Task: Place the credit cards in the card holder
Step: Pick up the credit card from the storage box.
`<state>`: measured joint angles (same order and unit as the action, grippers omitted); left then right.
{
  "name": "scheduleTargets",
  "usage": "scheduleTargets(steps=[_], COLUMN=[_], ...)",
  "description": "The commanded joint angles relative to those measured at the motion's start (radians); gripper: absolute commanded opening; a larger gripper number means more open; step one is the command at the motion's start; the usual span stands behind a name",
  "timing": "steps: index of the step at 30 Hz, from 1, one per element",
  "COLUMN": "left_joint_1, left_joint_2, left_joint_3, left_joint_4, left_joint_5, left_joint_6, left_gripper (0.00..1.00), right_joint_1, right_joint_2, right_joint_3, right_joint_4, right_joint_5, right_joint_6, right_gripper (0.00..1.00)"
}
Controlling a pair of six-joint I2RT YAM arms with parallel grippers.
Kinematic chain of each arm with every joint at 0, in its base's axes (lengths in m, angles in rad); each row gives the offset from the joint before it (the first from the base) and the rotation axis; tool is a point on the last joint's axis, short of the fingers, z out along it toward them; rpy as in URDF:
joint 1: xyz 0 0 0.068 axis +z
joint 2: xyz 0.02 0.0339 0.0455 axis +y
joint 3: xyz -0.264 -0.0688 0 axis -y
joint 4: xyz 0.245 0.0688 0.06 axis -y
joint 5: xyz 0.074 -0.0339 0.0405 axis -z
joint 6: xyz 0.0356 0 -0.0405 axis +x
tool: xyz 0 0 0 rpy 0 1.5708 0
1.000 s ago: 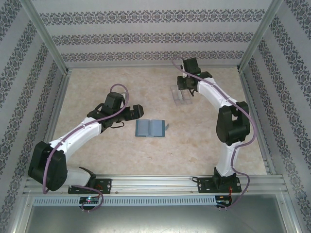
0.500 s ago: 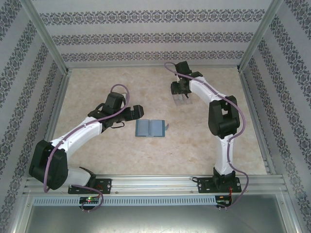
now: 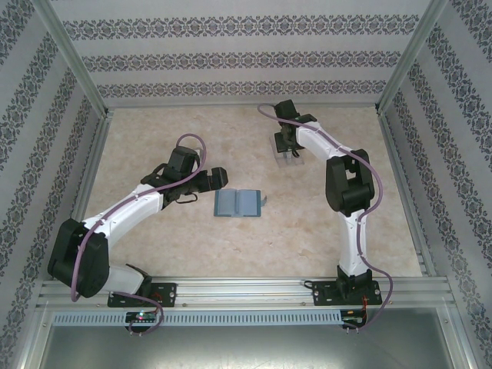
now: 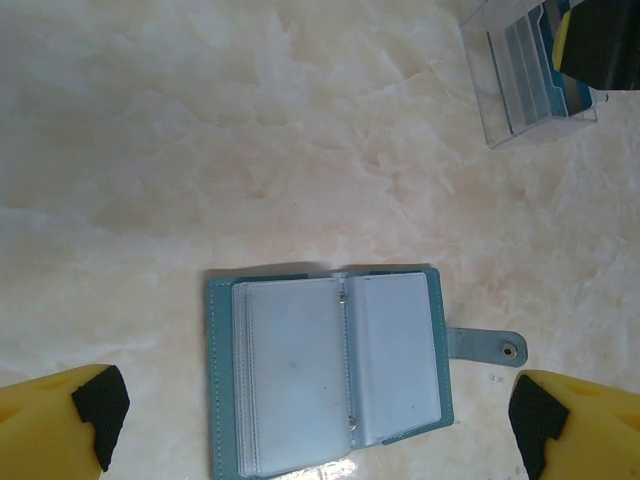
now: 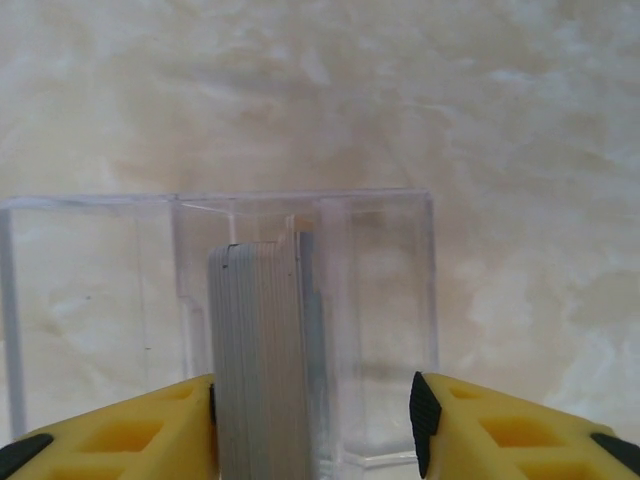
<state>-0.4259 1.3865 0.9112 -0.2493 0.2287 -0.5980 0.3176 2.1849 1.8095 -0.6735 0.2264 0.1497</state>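
Apparently laid open flat at centre of table (image 4: 150,150) to bare pockets for loading: teal-blue folding card holder (image 4: 330,370), strap clasp (image 4: 490,347) out to side. Stood on edge in clear plastic box (image 5: 400,290), well apart from holder: stack of thin grey-edged credit cards (image 5: 262,350). Hovered left gripper (image 4: 315,415) over holder, jaws fully spread, empty. Straddled stack with right gripper (image 5: 312,425), half open; one pad touching, not clamped.

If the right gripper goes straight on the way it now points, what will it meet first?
Probably the stack of cards standing in the clear box; depth is unclear.
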Motion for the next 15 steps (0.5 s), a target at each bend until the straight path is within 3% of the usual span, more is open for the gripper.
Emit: scheduleTargets(steps=[1, 12, 15], left_joint_1=[-0.013, -0.013, -0.014], left_joint_2=[0.007, 0.008, 0.001], left_joint_3=[0.009, -0.005, -0.015], left_joint_4=[0.014, 0.018, 0.022], left_joint_5=[0.005, 0.003, 0.004], left_joint_6=[0.019, 0.018, 0.011], left_gripper=[0.99, 0.99, 0.99], right_joint_1=[0.018, 0.041, 0.041], right_joint_2=[0.001, -0.037, -0.034], right_joint_3=[0.030, 0.015, 0.019], right_joint_4=[-0.025, -0.013, -0.018], right_joint_5=[0.111, 0.201, 0.201], right_joint_6=[-0.020, -0.048, -0.053], right_gripper=[0.48, 0.42, 0.35])
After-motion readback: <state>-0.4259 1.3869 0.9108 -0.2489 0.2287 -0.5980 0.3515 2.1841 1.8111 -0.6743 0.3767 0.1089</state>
